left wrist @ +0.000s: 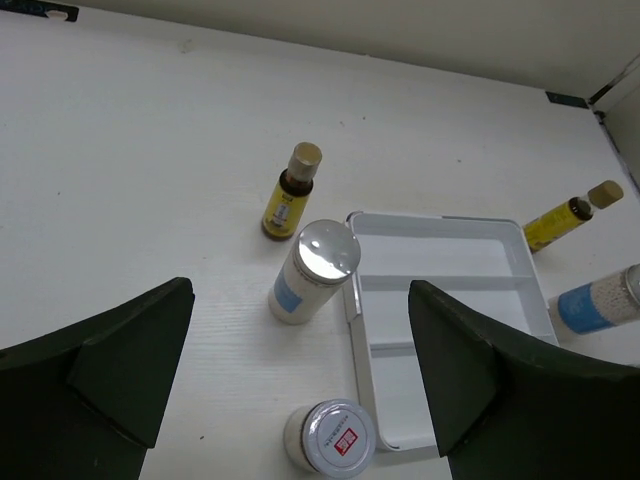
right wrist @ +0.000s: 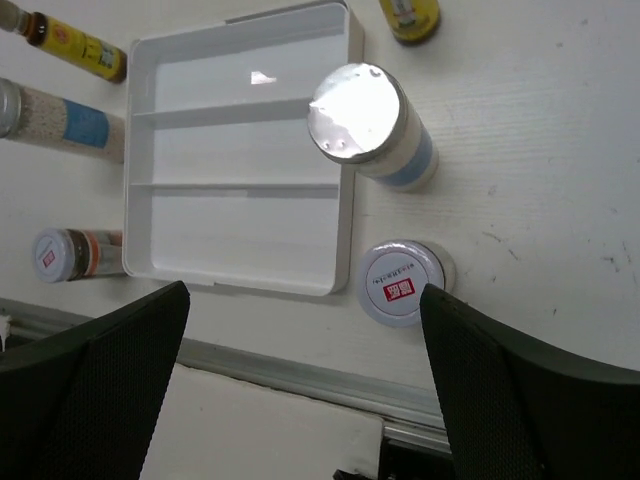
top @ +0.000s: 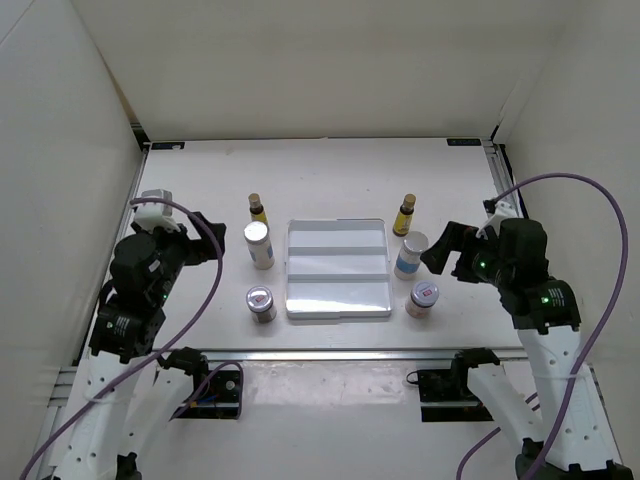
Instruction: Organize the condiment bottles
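Six bottles stand around the white stepped tray (top: 337, 268). On its left are a slim yellow bottle (top: 257, 208), a white cylinder (top: 259, 244) and a short jar (top: 261, 303). On its right are a yellow bottle (top: 405, 214), a white cylinder (top: 411, 254) and a short jar (top: 423, 298). My left gripper (top: 208, 245) is open and empty, raised left of the left cylinder (left wrist: 312, 271). My right gripper (top: 436, 254) is open and empty, raised just right of the right cylinder (right wrist: 372, 126), above the right jar (right wrist: 399, 283).
The tray's three compartments (left wrist: 440, 300) hold nothing. White walls enclose the table on three sides. A metal rail (top: 340, 353) runs along the near edge, and purple cables loop off both arms.
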Tool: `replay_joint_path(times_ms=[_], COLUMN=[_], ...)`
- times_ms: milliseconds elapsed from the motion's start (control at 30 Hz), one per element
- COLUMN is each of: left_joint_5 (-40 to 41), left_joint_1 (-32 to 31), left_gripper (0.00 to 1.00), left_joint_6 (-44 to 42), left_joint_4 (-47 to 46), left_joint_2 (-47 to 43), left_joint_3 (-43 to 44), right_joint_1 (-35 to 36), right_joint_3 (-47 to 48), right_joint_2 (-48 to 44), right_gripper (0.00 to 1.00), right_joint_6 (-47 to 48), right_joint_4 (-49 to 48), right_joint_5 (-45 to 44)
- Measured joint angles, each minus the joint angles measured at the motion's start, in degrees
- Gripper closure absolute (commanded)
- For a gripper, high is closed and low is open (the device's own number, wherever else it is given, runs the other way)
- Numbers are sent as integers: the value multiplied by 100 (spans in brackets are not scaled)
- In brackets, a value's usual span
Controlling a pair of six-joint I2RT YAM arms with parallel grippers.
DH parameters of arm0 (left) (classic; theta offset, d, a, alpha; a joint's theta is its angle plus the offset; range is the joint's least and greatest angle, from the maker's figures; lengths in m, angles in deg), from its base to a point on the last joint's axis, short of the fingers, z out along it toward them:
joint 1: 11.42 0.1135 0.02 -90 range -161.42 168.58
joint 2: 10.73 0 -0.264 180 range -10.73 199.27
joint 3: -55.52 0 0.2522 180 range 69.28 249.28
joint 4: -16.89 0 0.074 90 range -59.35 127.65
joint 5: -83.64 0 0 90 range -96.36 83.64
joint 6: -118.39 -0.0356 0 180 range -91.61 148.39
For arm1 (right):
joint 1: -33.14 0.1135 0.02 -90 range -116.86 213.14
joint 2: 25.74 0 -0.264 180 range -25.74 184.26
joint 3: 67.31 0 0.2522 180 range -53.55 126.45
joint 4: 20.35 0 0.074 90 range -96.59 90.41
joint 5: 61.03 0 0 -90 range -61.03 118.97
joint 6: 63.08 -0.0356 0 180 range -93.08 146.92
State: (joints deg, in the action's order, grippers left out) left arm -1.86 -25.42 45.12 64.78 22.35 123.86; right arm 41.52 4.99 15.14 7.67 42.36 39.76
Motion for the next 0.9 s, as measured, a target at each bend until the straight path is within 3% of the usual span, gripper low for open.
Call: replay_joint_path(times_ms=[467, 667, 900], left_joint_5=[420, 573, 649], left_joint_1=[-2, -2, -2], left_gripper=[1, 1, 1], left_joint_6=[391, 483, 518], left_joint_4=[411, 529, 590], left_joint_2=[79, 236, 245], left_joint_3=[-400, -413, -428], right_joint_1=[33, 420, 782], right_joint_3=[-1200, -1523, -1198], right_joint_2=[402, 767, 1655], right_gripper=[1, 1, 2], right_joint_6=[-1296, -1937, -2400], right_joint_4=[608, 669, 678], right_joint_5=[-170, -815, -1705])
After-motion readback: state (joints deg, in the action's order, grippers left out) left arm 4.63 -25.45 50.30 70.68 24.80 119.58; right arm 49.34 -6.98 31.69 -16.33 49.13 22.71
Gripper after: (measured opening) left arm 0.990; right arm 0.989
